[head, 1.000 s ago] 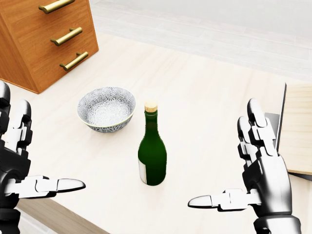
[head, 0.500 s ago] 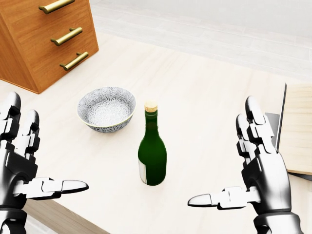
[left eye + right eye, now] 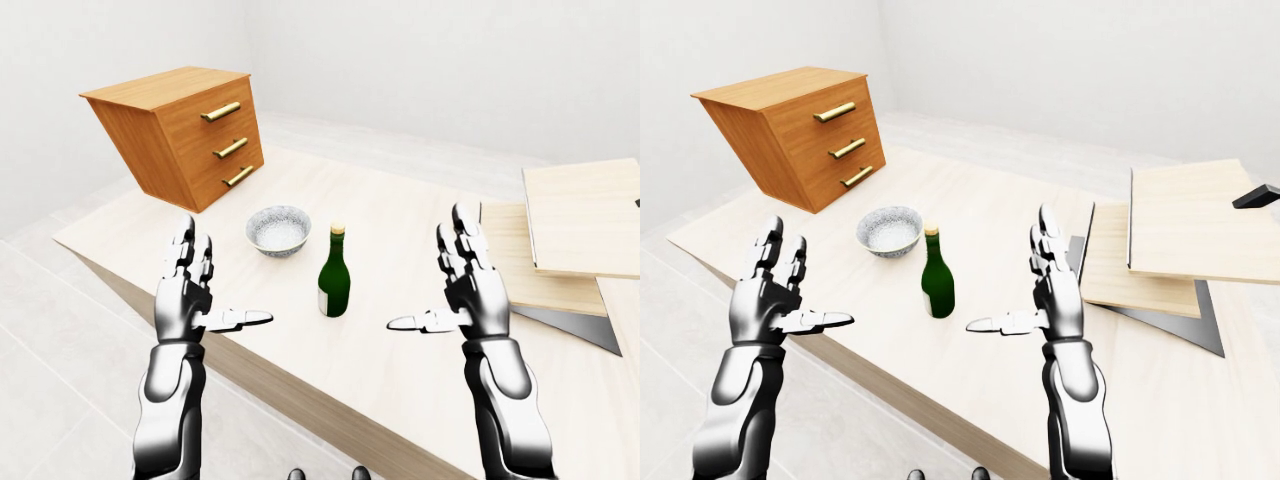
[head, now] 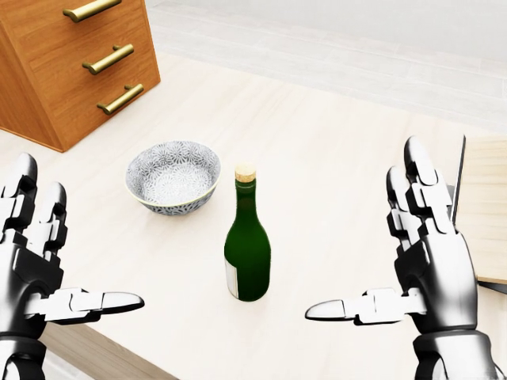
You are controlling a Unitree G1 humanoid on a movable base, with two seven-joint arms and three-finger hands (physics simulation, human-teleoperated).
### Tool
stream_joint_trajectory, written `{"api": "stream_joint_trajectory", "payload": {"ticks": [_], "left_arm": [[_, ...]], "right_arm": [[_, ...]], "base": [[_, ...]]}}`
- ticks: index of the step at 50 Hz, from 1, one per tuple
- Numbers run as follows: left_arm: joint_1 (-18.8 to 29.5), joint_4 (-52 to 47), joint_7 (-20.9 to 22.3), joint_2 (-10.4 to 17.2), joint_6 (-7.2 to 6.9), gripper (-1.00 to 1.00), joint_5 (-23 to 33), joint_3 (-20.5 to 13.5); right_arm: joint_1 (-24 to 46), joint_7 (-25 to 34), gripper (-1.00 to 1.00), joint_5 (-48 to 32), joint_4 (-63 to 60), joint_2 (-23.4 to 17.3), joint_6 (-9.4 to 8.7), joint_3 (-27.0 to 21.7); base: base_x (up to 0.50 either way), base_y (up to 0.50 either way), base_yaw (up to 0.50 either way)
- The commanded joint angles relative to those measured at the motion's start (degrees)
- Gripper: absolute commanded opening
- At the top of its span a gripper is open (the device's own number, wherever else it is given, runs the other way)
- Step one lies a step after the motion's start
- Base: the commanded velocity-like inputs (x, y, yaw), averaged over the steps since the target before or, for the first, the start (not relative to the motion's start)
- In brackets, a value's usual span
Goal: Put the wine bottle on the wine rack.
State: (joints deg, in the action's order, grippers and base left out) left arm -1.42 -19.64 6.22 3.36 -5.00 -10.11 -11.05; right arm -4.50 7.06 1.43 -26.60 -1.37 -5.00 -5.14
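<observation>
The wine bottle stands upright on the pale wood tabletop, between the left robot hand and the right robot hand — both spread wide open, holding nothing, well clear of the glass. The likely trouble is a knock: tall and narrow, it would probably tip if a thumb or palm struck its neck before the fingers closed, perhaps rolling into the patterned bowl just beside it. A wooden drawer chest and stacked boards share the surface — white floor surrounds it.
</observation>
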Motion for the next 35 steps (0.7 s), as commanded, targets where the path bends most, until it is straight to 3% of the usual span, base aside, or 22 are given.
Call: {"api": "stream_joint_trajectory", "payload": {"ticks": [1, 10, 23, 35], "left_arm": [[-0.14, -1.04, -0.16, 0.07, 0.00, 1.00, -0.19, 0.13], [-0.96, -5.44, -0.58, -0.07, 0.00, 1.00, -0.38, 0.13], [-1.07, -7.71, -0.64, -0.38, 0.00, 1.00, -0.14, 0.09], [-0.42, -9.35, -0.61, -0.14, 0.00, 1.00, -0.64, -0.80]], "right_arm": [[5.04, -1.21, 1.00, 1.57, 1.18, -0.60, 0.00, -1.48], [10.59, -3.25, 1.00, 4.39, 4.52, -1.35, 0.00, -2.75], [16.76, -6.76, 1.00, 4.08, 7.13, -2.01, 0.00, -0.64], [25.40, -8.13, 1.00, 5.31, 18.11, -1.87, 0.00, 0.04]], "base": [[0.00, 0.00, 0.00], [0.00, 0.00, 0.00], [0.00, 0.00, 0.00], [0.00, 0.00, 0.00]]}}
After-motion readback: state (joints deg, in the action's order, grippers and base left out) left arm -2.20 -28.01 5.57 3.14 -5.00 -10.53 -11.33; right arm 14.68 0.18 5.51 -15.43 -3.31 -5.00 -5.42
